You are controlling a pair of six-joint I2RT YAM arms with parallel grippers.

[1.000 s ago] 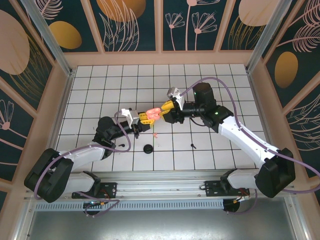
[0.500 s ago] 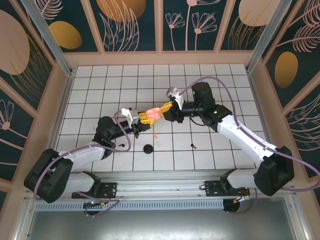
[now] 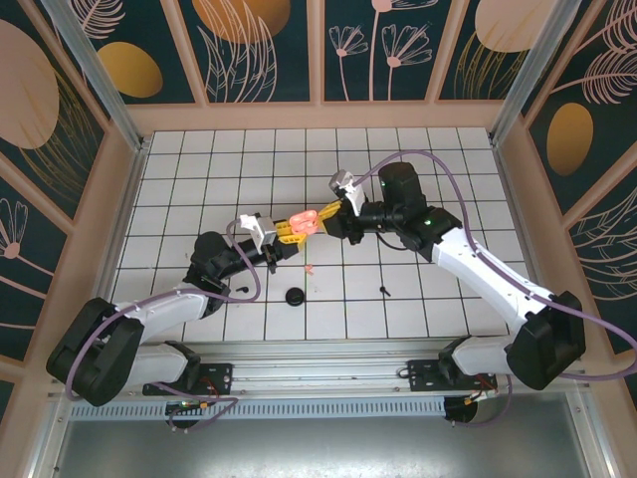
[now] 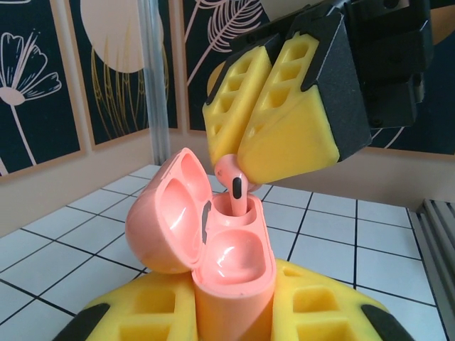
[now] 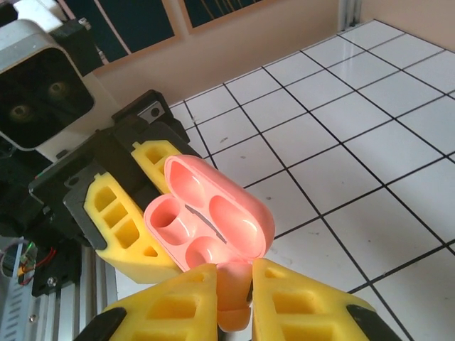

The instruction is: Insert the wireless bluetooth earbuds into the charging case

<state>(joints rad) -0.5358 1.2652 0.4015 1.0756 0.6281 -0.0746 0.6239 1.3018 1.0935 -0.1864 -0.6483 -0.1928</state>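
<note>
In the top view, the two grippers meet above the middle of the white tiled floor (image 3: 438,159), well away from the panelled walls (image 3: 259,50). Bare tiles lie open on every side, most of all toward the upper edge of the frame.

Below the meeting point lies a loose salmon earbud (image 3: 310,267), with a black disc (image 3: 295,297) lower down. A black earbud (image 3: 384,290) is off to the lower right, and another small black piece (image 3: 242,288) lies by the left arm. All of them are on the floor, below the raised grippers and not between them.

The left gripper (image 4: 231,316) is clamped on the base of the salmon charging case (image 4: 231,263), which stands upright. Its lid (image 4: 167,213) is swung open toward the left of the left wrist frame.

The right gripper (image 4: 240,165) comes down from the upper right with its yellow fingers (image 4: 288,121) pinched tight on a salmon earbud (image 4: 234,186). That earbud stands directly over the case's rear well, its lower end dipping past the rim. The front well is bare.

In the right wrist view, the earbud shows between the finger pads at the bottom edge, just beside the case.
</note>
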